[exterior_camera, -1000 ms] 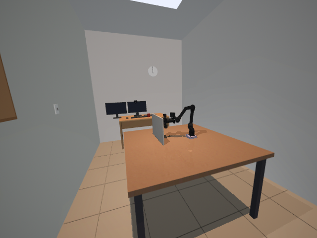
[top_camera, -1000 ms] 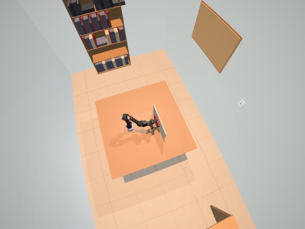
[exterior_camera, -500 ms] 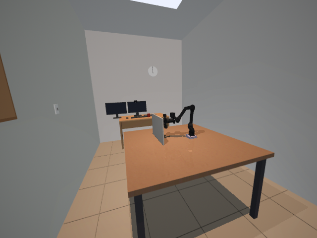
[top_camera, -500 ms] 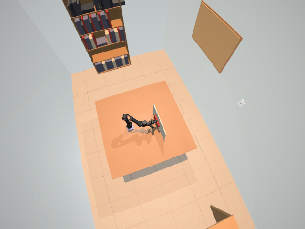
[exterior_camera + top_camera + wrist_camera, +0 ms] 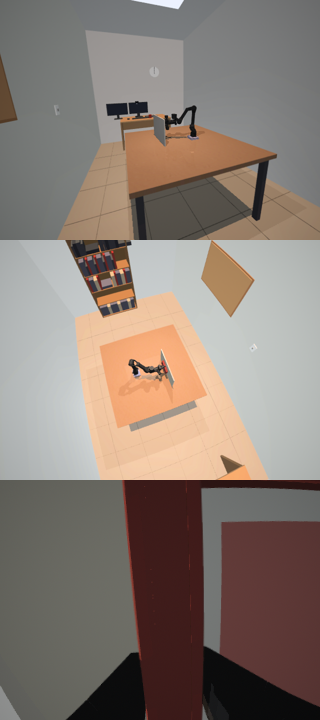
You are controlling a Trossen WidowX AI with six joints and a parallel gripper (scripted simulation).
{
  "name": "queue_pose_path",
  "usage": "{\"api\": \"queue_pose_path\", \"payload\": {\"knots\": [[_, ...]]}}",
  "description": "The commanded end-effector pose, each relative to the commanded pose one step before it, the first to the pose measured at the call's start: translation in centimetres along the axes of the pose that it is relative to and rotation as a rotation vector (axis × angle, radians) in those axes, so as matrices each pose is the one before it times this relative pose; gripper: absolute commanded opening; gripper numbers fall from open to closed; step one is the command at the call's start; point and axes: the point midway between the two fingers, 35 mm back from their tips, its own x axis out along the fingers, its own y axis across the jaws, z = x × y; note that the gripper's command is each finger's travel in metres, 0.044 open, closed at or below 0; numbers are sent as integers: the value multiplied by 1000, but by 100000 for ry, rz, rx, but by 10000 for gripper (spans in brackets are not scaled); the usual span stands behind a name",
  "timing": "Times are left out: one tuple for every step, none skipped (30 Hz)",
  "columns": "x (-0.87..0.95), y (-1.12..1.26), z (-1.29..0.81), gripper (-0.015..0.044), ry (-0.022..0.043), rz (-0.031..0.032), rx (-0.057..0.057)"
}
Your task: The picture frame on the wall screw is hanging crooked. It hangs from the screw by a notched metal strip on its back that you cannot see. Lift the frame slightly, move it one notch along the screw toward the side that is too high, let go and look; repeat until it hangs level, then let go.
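The picture frame (image 5: 163, 364) (image 5: 167, 607) is dark red with a pale mat and a reddish picture inside. It hangs against a small grey wall panel (image 5: 168, 371) (image 5: 159, 127) that stands on the table (image 5: 144, 405) (image 5: 196, 160). In the wrist view one bar of the frame runs top to bottom, slightly slanted, between my dark fingers. My gripper (image 5: 162, 368) (image 5: 167, 123) (image 5: 168, 660) is shut on that frame bar, with the arm stretched out from its base to the panel. The screw and the notched strip are hidden behind the frame.
The arm's base (image 5: 136, 373) (image 5: 193, 136) sits mid-table. A bookshelf (image 5: 103, 276) stands at the far wall, a board (image 5: 224, 278) hangs on the side wall, and a desk with two monitors (image 5: 127, 108) stands behind the table.
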Motion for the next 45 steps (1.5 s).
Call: {"api": "queue_pose_path", "payload": {"knots": [[-4, 141, -12, 0, -164, 893, -205], [1, -61, 5, 0, 70, -383, 87], [1, -60, 5, 0, 70, -382, 88], [0, -20, 2, 0, 24, -127, 30], [0, 0, 0, 0, 0, 0, 0], [0, 0, 0, 0, 0, 0, 0], [0, 0, 0, 0, 0, 0, 0], [0, 0, 0, 0, 0, 0, 0], [0, 0, 0, 0, 0, 0, 0], [0, -26, -1, 0, -6, -40, -91], [0, -34, -1, 0, -8, -53, -119], [0, -40, -1, 0, -9, -62, -139], [0, -18, 0, 0, -4, -27, -61], [0, 0, 0, 0, 0, 0, 0], [0, 0, 0, 0, 0, 0, 0], [4, -4, -3, 0, -19, -2, -1570], [3, -9, -4, 0, -17, -2, -1444], [3, -15, -7, 0, -14, -2, -1172], [3, -14, -9, 0, -6, -1, -522], [3, -14, -9, 0, -6, -1, -522], [0, 0, 0, 0, 0, 0, 0], [0, -7, -2, 0, -6, -1, -523], [0, -7, -2, 0, -6, -1, -523], [1, -13, -4, 0, -13, -2, -1046], [0, 0, 0, 0, 0, 0, 0], [0, -7, -2, 0, -6, -1, -523], [0, -7, -2, 0, -6, -1, -523], [1, -13, -4, 0, -13, -2, -1046], [0, 0, 0, 0, 0, 0, 0], [0, -7, -2, 0, -6, -1, -523], [0, -7, -2, 0, -6, -1, -523], [1, -13, -4, 0, -13, -2, -1046], [0, 0, 0, 0, 0, 0, 0], [0, -7, -2, 0, -6, -1, -523], [0, -7, -2, 0, -6, -1, -523], [1, -13, -4, 0, -13, -2, -1046], [0, 0, 0, 0, 0, 0, 0], [0, -7, -2, 0, -6, -1, -523], [0, -7, -2, 0, -6, -1, -523], [1, -13, -4, 0, -13, -2, -1046], [0, 0, 0, 0, 0, 0, 0], [0, -7, -2, 0, -6, -1, -499], [0, -7, -2, 0, -6, -1, -499], [-2, -15, 12, 26, 181, -218, 1953], [0, 0, 0, 53, 0, 0, 0]]}}
